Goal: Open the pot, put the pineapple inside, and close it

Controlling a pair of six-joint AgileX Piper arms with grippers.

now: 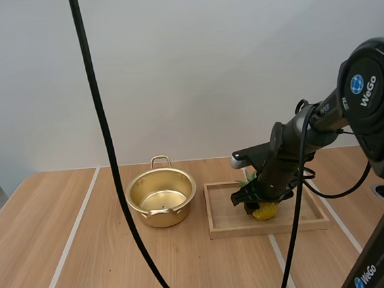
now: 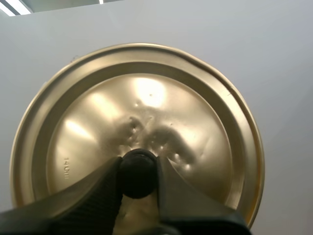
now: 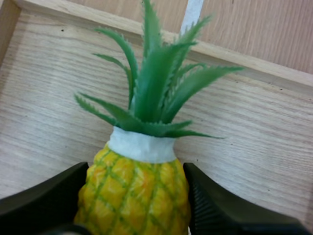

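Note:
An open golden pot point(image 1: 161, 199) stands on the wooden table, left of a wooden tray point(image 1: 264, 230). In the tray lies a yellow pineapple point(image 1: 266, 211) with green leaves. My right gripper point(image 1: 259, 202) reaches down over it. In the right wrist view the two black fingers point(image 3: 54, 196) press against both sides of the pineapple point(image 3: 137, 191), so my right gripper point(image 3: 137, 169) is shut on it just above the tray floor point(image 3: 44, 112). My left gripper point(image 2: 138, 166) is shut on the black knob point(image 2: 138, 175) of the golden lid point(image 2: 146, 107) and holds it up against a plain wall.
White stripes point(image 1: 70, 238) run across the table left of the pot and in front of the tray. The tray's raised rim point(image 3: 244, 56) lies just beyond the pineapple's leaves. Bare wood stretches in front of the pot.

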